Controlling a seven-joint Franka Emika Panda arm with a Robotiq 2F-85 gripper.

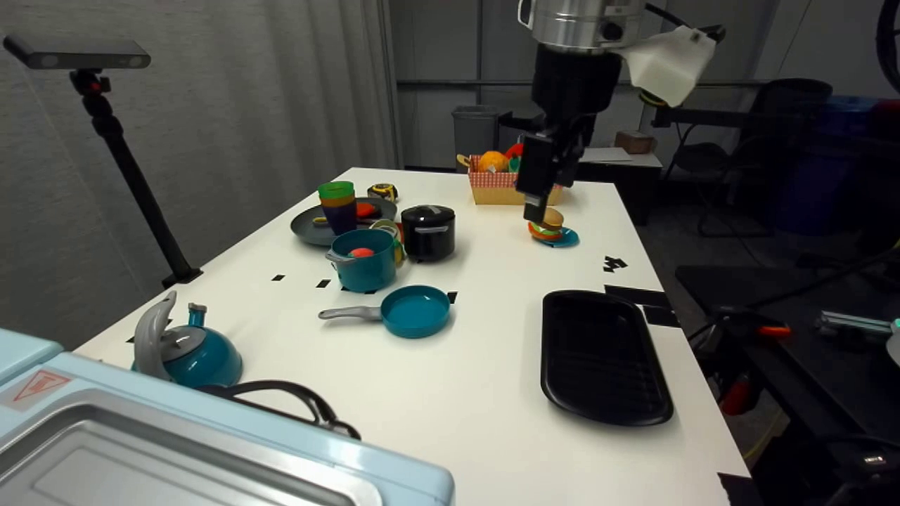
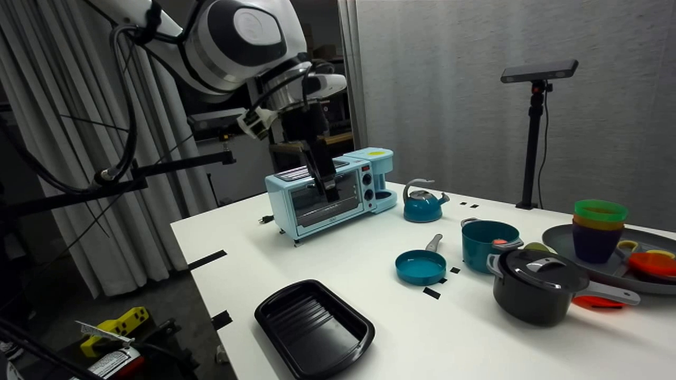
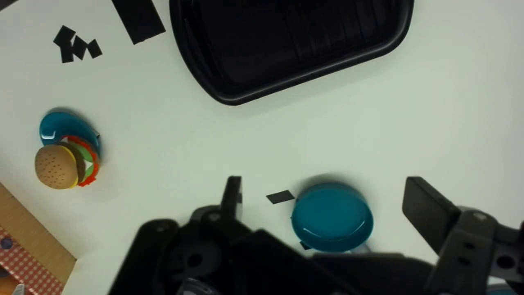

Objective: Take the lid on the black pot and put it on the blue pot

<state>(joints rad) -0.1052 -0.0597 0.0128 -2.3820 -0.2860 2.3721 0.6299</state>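
The lid [image 1: 429, 211] is dark with a grey handle and sits on the black pot [image 1: 430, 242]. In an exterior view, the lid [image 2: 544, 270] lies on the black pot [image 2: 528, 303], whose long grey handle points right. The blue pot [image 1: 367, 273] stands beside the black pot without a lid and holds a reddish item; it also shows in an exterior view [image 2: 478, 248]. My gripper [image 1: 538, 200] hangs high above the table, away from both pots, and also shows in an exterior view [image 2: 328, 190]. In the wrist view my gripper [image 3: 322, 184] is open and empty, with its fingers wide apart.
A teal frying pan [image 3: 332, 217] lies below the gripper in the wrist view. A black tray [image 1: 601, 358], toy burger [image 1: 547, 223], basket [image 1: 492, 193], kettle [image 2: 422, 207], light-blue toaster oven [image 2: 327, 200] and grey plate with stacked cups [image 2: 599, 232] are on the table.
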